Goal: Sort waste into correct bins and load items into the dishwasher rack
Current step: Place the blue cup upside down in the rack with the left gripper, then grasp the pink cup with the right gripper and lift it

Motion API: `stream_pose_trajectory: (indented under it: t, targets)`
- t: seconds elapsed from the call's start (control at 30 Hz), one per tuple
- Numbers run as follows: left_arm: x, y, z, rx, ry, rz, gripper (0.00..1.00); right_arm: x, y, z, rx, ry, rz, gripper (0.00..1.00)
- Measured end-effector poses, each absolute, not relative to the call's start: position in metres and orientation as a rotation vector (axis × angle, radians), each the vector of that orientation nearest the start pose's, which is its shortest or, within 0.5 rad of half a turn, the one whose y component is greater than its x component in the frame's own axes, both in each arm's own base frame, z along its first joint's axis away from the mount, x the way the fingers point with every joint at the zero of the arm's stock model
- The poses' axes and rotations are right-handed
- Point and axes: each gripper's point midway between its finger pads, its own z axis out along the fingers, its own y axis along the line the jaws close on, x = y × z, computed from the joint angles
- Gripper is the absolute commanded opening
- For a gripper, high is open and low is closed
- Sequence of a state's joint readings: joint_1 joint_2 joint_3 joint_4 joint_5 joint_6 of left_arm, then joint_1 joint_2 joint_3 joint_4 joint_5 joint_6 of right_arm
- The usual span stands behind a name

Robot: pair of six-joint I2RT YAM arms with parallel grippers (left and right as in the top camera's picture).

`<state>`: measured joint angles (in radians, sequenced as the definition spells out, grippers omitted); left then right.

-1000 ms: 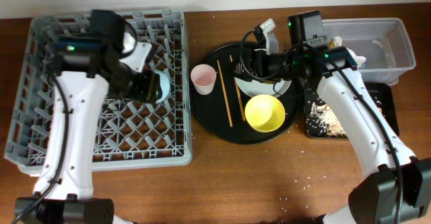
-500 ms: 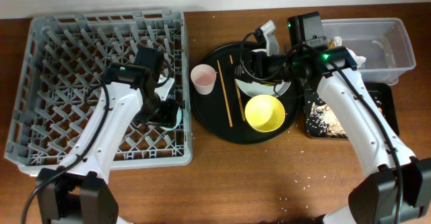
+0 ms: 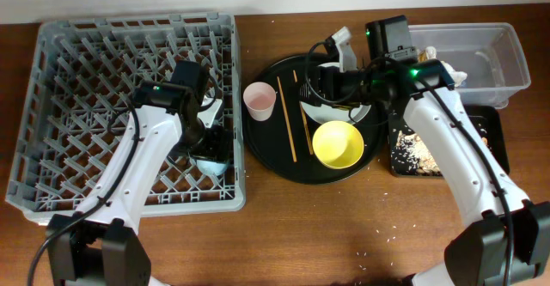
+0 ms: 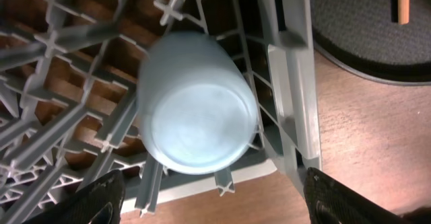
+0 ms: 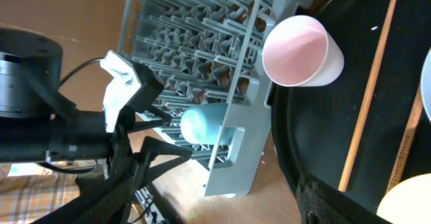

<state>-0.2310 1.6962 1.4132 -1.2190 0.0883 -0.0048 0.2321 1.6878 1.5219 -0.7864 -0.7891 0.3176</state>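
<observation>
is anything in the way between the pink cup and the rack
Nothing visible. The pink cup stands on the round tray's left edge, right beside the rack's right wall. Only the blue cup takes up the rack's near right corner.

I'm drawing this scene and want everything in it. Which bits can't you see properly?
Grey plate: overhead, the right arm covers most of it.
Black tray: overhead, the same arm hides its middle, so its scraps can't be counted.
Blue cup: left wrist view shows only its closed bottom; its inside faces away.
Yellow bowl: right wrist view, cut off by the picture's corner.
</observation>
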Motion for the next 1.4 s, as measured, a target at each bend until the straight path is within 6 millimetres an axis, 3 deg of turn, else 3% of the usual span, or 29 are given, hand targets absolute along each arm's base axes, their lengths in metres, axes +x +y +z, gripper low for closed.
stream_pose_trajectory:
  t: [0.17,0.3,0.4,0.53,0.67,0.83,1.0,1.13,1.27,1.4]
  targets:
    - [0.315,-0.090,0.125,0.325,3.043,-0.162,0.85,0.378,0.223,0.220,-0.182,2.571,1.050,0.72]
    - [0.336,-0.092,0.156,0.279,2.958,-0.230,0.85,0.389,0.229,0.196,-0.111,2.615,0.859,0.63]
    - [0.358,-0.089,0.189,0.226,2.858,-0.290,0.84,0.402,0.236,0.162,-0.051,2.664,0.772,0.59]
    - [0.365,-0.087,0.198,0.208,2.826,-0.313,0.84,0.421,0.246,0.110,0.026,2.724,0.735,0.58]
    - [0.365,-0.087,0.199,0.209,2.826,-0.319,0.85,0.432,0.257,0.077,0.046,2.741,0.772,0.58]
    - [0.365,-0.087,0.199,0.209,2.825,-0.320,0.85,0.434,0.259,0.073,0.051,2.737,0.785,0.49]
    - [0.365,-0.087,0.199,0.209,2.825,-0.320,0.85,0.435,0.260,0.070,0.049,2.738,0.784,0.56]
    - [0.365,-0.087,0.199,0.209,2.825,-0.321,0.85,0.444,0.264,0.076,0.066,2.694,0.819,0.55]
    - [0.365,-0.088,0.199,0.209,2.825,-0.321,0.85,0.447,0.265,0.078,0.094,2.681,0.827,0.45]
    - [0.365,-0.088,0.199,0.210,2.825,-0.325,0.85,0.447,0.262,0.073,0.117,2.694,0.810,0.27]
